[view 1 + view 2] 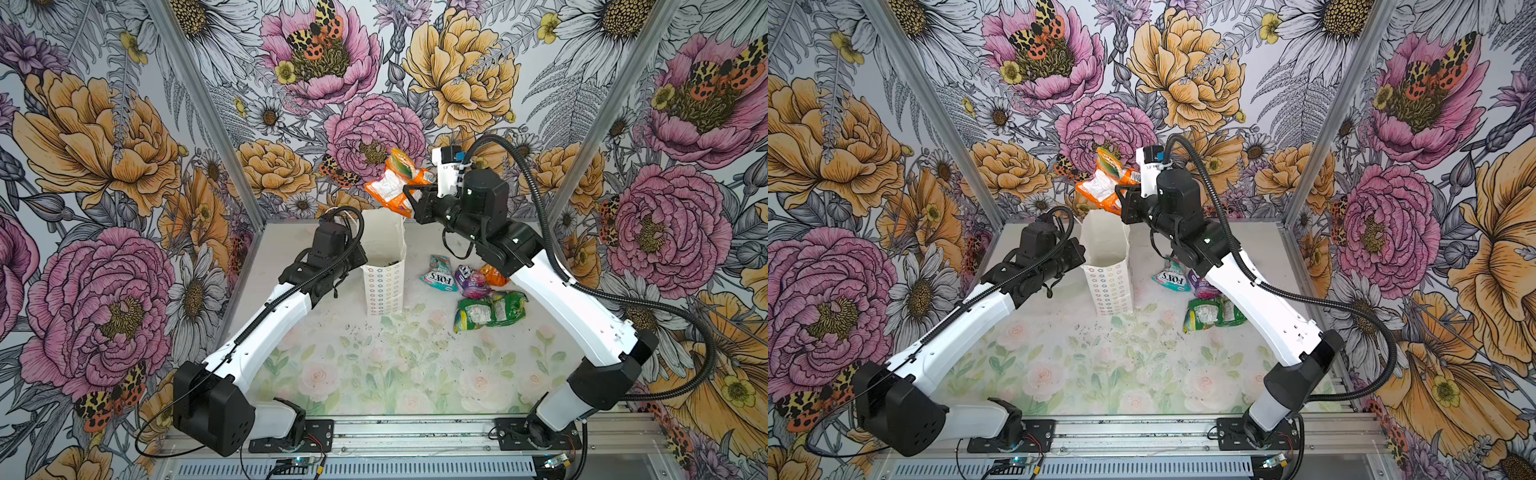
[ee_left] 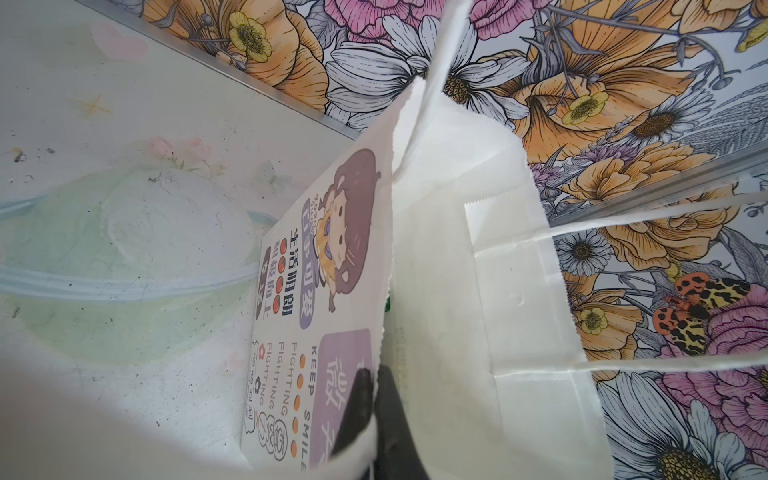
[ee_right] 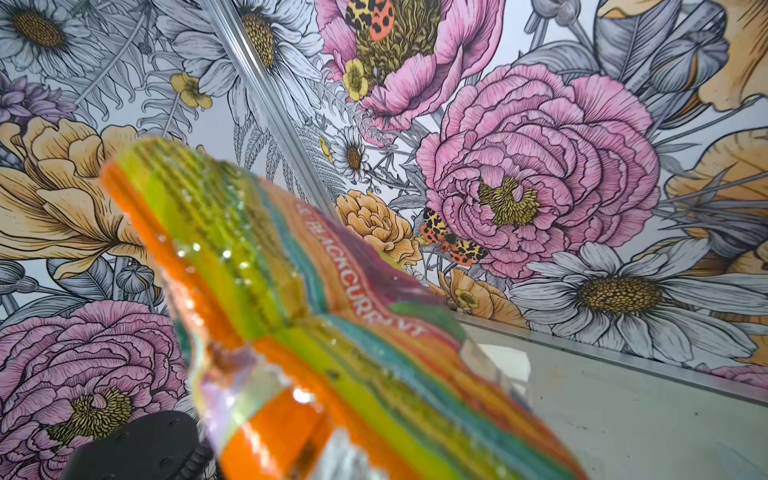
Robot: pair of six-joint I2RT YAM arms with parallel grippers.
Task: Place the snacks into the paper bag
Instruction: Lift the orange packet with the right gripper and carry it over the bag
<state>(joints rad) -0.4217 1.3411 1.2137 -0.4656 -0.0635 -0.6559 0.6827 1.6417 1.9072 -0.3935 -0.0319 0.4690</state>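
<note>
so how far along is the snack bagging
Partly done: a glimpse of green inside the paper bag suggests something is already in. In hand: the right gripper holds an orange packet above the bag's mouth while the left gripper pinches its wall. Left on the table: a teal FOX'S packet, a purple packet, a second orange packet and green packets.

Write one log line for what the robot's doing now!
left gripper: shut on paper bag rim | right gripper: shut on orange packet, raised near bag top | on table: teal packet, purple packet, green packet
</note>
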